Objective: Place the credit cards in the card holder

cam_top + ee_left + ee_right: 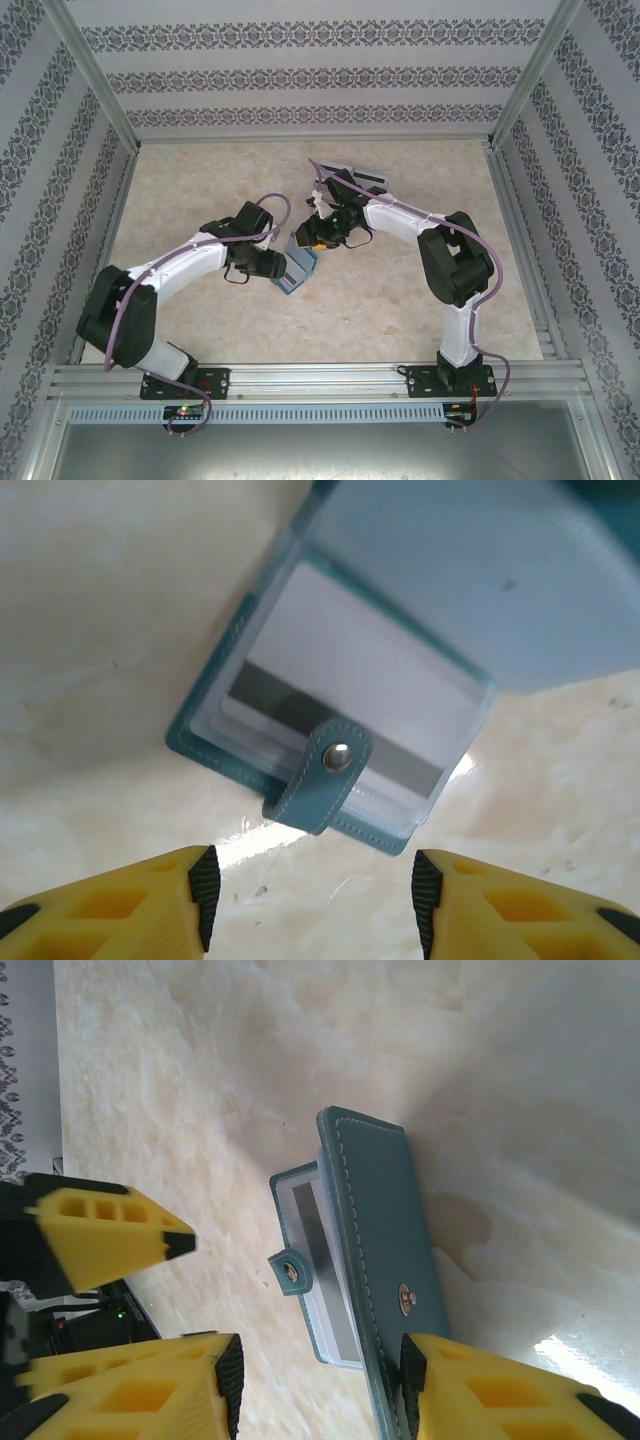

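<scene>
**Card holder propped open between two hands, one card pocketed**

*Top external view.* The small slate-blue folding card holder (302,264) sits mid-bench, where the two arms meet. The left hand (288,272) is just beside it and the right hand (325,238) is close above it. A few thin grey, dark-striped loose cards (366,177) lie close together on the pale marbled bench (200,180), behind the right arm.

*Left wrist view.* The left hand's yellow fingers (195,885) stand apart with nothing between them, and the holder lies just beyond their tips. A white card (350,680) with a dark stripe sits in a clear inner pocket. The snap strap (325,770) hangs loose over it, and the cover (470,570) is raised.

*Right wrist view.* The right hand (315,1375) is also parted and grips nothing. The raised cover stands edge-on against one finger.

*Hazards.* The cover seems to be propped rather than clamped, so if that finger slips it could fall shut over the pockets. The holder is light and the bench smooth, so a nudge from either hand could slide or turn it. The loose strap might snag a closing finger or block the pocket mouth.
</scene>
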Robot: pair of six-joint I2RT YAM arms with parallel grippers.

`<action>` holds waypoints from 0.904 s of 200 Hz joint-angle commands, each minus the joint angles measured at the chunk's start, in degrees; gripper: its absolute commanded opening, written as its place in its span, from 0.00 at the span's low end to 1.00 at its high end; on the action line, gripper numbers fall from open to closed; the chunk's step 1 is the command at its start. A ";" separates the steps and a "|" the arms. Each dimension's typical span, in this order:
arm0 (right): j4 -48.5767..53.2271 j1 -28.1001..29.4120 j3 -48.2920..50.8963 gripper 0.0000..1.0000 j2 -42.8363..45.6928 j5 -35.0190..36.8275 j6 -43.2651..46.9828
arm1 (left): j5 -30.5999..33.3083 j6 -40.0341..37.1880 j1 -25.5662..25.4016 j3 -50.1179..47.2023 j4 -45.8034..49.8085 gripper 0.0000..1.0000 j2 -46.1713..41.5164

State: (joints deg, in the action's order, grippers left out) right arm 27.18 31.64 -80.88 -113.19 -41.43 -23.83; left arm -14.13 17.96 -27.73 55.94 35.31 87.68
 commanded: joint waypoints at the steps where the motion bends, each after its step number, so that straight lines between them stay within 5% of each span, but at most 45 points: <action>1: 0.15 0.09 -0.91 0.48 1.08 -0.15 0.11 | 2.63 -2.00 -2.27 4.78 4.91 0.55 3.60; 78: -0.35 0.00 -0.45 0.48 1.35 -0.23 -0.16 | 7.77 -5.20 -5.32 12.34 6.38 0.49 13.21; 181: -0.46 -0.44 -0.52 0.48 0.95 -0.32 -0.19 | 6.56 -5.39 -6.81 12.24 5.51 0.44 15.72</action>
State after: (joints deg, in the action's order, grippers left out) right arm 28.47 31.24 -80.88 -113.19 -40.93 -23.86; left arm -6.59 14.31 -32.62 68.01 39.77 102.72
